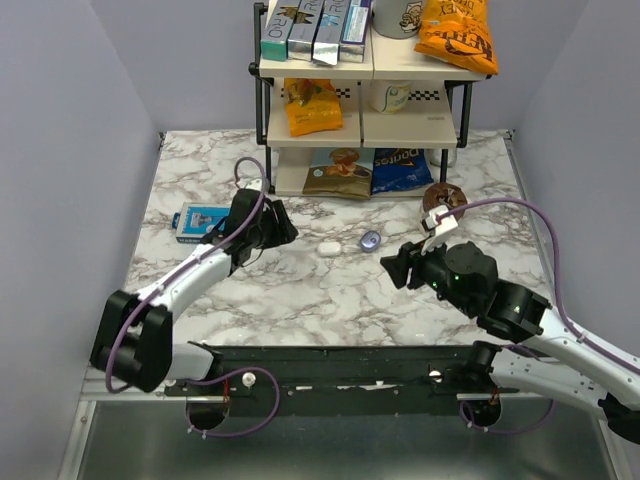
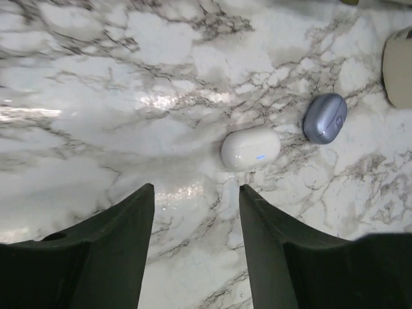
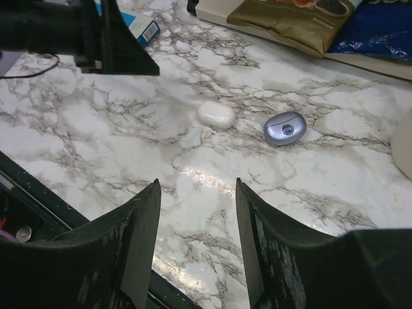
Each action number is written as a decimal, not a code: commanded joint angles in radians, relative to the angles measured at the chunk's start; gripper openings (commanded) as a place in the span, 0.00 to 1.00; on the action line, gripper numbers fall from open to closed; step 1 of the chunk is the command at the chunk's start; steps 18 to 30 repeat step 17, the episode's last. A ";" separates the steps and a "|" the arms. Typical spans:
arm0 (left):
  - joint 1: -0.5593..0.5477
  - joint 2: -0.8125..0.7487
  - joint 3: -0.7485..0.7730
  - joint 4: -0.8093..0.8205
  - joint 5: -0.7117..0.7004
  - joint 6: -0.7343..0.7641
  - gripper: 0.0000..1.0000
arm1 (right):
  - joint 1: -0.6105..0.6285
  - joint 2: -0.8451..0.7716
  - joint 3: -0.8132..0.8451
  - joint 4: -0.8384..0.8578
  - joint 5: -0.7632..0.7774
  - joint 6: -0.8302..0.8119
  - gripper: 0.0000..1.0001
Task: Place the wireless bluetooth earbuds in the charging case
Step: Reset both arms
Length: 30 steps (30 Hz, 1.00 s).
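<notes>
The charging case (image 1: 370,240) is a small lavender-blue rounded shell lying closed on the marble table; it also shows in the left wrist view (image 2: 325,118) and the right wrist view (image 3: 284,128). The earbuds are out of view. My left gripper (image 1: 283,231) hovers left of the case, open, with only bare marble between its fingers (image 2: 196,187). My right gripper (image 1: 396,268) is nearer than the case and to its right, also open and empty (image 3: 196,182).
A white oval pebble-like object (image 1: 328,248) lies just left of the case. A blue box (image 1: 200,220) sits at the left. A shelf rack (image 1: 362,70) with snack bags stands at the back, with a round brown object (image 1: 443,195) to its right.
</notes>
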 commanded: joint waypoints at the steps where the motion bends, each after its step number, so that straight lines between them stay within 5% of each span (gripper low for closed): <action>1: -0.002 -0.141 0.053 -0.224 -0.278 -0.039 0.86 | 0.003 -0.006 -0.020 0.023 0.060 -0.005 0.59; 2: -0.003 -0.155 0.058 -0.275 -0.324 -0.075 0.99 | 0.003 0.000 -0.017 0.023 0.077 -0.007 0.59; 9: -0.036 -0.129 0.213 -0.514 -0.461 -0.142 0.99 | 0.005 0.037 0.018 0.019 0.109 -0.021 0.59; 30: -0.059 -0.234 0.109 -0.400 -0.461 -0.098 0.98 | 0.003 0.031 0.009 0.020 0.126 -0.019 0.59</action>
